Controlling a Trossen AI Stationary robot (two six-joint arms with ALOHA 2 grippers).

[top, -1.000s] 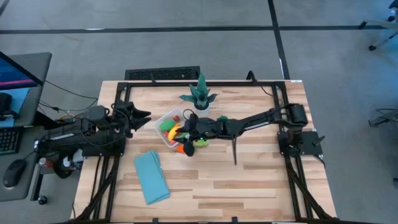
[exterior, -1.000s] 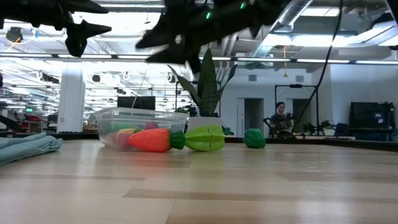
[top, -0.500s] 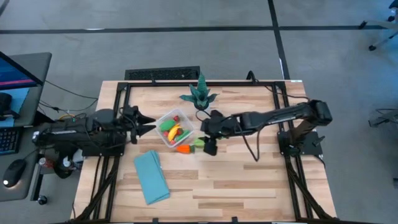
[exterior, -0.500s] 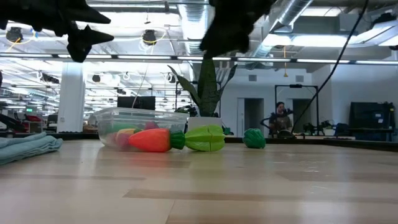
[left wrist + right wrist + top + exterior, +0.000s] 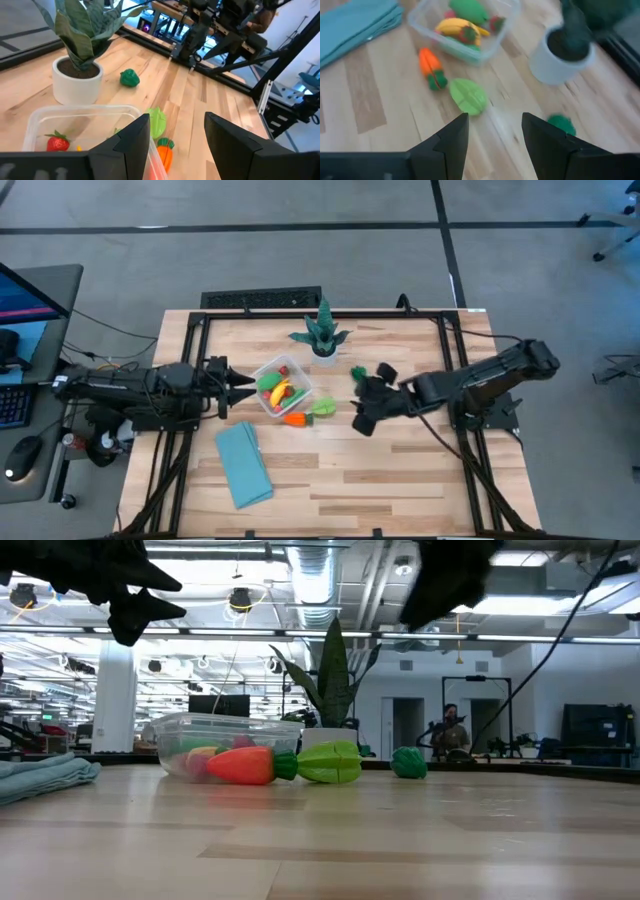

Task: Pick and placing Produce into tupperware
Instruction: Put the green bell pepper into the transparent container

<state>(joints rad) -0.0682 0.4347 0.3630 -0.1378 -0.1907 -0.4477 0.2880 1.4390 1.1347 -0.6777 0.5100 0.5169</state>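
The clear tupperware (image 5: 281, 388) sits left of the table's middle and holds a yellow banana, a strawberry and green pieces. Beside its near right corner, an orange carrot (image 5: 295, 419) and a light-green piece (image 5: 322, 408) lie on the wood. A dark-green piece (image 5: 357, 373) lies farther right. My right gripper (image 5: 362, 402) hovers open, right of these loose pieces, which show ahead of it in its wrist view: carrot (image 5: 431, 67), light-green piece (image 5: 468, 96). My left gripper (image 5: 240, 385) hangs open just left of the tupperware (image 5: 75, 120).
A spiky teal plant in a white pot (image 5: 322, 335) stands just beyond the tupperware. A folded light-blue cloth (image 5: 243, 465) lies toward the near left. Bare wood stretches across the near and right parts of the table (image 5: 420, 470).
My right gripper has drawn back from over the tupperware's near right corner toward the table's right edge, past the carrot and the light-green piece. My left gripper has edged slightly toward the tupperware. The produce has stayed where it was.
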